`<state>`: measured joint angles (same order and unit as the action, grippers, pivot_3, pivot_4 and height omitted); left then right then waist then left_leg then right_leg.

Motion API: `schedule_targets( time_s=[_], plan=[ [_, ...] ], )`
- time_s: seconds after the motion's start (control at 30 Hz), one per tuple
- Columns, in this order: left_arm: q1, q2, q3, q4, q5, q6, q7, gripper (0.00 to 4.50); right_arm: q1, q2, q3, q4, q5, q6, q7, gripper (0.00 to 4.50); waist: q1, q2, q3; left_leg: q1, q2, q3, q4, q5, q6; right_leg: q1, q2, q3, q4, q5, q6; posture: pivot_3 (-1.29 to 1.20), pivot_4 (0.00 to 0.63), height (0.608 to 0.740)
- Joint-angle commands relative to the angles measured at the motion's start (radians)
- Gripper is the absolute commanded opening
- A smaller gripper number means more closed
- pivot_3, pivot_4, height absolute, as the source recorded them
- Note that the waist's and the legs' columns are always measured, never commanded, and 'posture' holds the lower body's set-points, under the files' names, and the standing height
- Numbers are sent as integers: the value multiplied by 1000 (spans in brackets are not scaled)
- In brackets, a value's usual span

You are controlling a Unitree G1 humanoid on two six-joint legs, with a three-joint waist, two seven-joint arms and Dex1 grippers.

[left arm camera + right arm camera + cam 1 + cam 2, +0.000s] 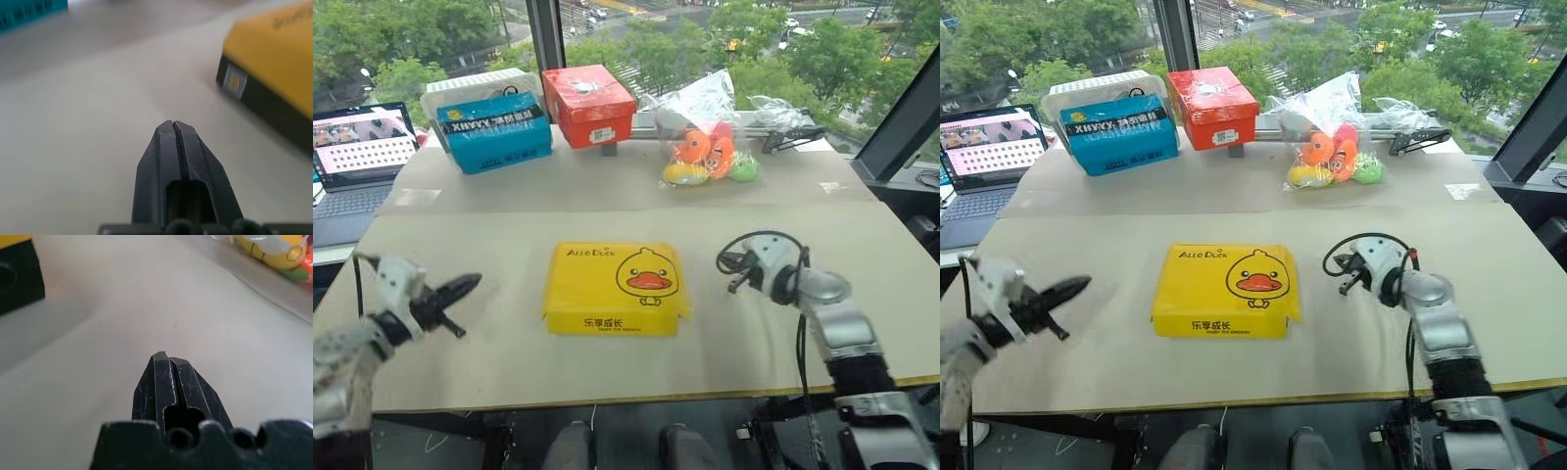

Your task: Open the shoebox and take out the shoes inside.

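Right now the shoebox (616, 287) lies shut and flat on the desk (489, 362) between my two claws, touching neither. My left claw (470, 285) hangs at the box's 9 o'clock, fingers pressed together, tips aimed toward the box, holding nothing. My right claw (736, 275) sits at its 3 o'clock, also pressed shut and empty, the forearm running back toward 5 o'clock. Farther off, at 12 o'clock, stand one blue box (494, 132), one red-orange box (588, 105) and one clear bag of toys (707, 145); one laptop (360, 157) sits at 10 o'clock.
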<state>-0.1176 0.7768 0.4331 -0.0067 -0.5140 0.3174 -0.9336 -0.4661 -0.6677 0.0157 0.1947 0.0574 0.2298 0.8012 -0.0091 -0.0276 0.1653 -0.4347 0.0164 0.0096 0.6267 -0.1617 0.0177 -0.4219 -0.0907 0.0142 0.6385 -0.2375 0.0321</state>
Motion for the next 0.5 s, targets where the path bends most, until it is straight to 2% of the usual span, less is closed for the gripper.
schedule_targets(
  time_s=[0.03,0.07,0.23,0.3,0.37,0.43,0.5],
  plan=[
    [-74,115,-59,-143,-91,127,-111,722,-1,-113,0,-135,65,74,168,0,-3,-1,1,-1,0,1,0,0,0,-1,0,0,0,0,0,0,150,740],
    [-87,149,-79,-168,-99,154,-139,1221,10,-140,-2,-179,92,113,209,0,-5,-1,1,-2,0,1,0,0,0,-1,0,0,-1,0,1,0,150,740],
    [-212,316,-155,-241,-172,319,-245,2964,98,-276,12,-453,251,370,368,0,-11,-2,3,-2,1,2,-1,-1,1,-1,4,0,-2,0,1,0,150,740],
    [-268,348,-183,-252,-186,355,-266,3754,124,-290,31,-515,276,420,377,0,-9,-3,3,-1,2,2,-1,-1,1,-1,5,0,-1,-2,3,0,150,740],
    [-357,372,-213,-274,-235,420,-288,4441,145,-234,98,-529,231,396,325,0,-7,-4,4,-1,4,2,0,-1,0,-1,7,0,-1,-3,5,0,150,740],
    [-407,382,-236,-299,-289,471,-323,4441,157,-170,165,-540,191,379,271,0,-6,-6,4,-1,6,2,2,-1,0,-1,9,0,-1,-3,5,0,150,740],
    [-410,411,-260,-310,-294,498,-363,4441,176,-152,204,-551,170,382,255,0,-7,-5,4,-1,9,2,3,-1,0,0,12,1,-5,-4,-1,0,150,740]
  ],
)
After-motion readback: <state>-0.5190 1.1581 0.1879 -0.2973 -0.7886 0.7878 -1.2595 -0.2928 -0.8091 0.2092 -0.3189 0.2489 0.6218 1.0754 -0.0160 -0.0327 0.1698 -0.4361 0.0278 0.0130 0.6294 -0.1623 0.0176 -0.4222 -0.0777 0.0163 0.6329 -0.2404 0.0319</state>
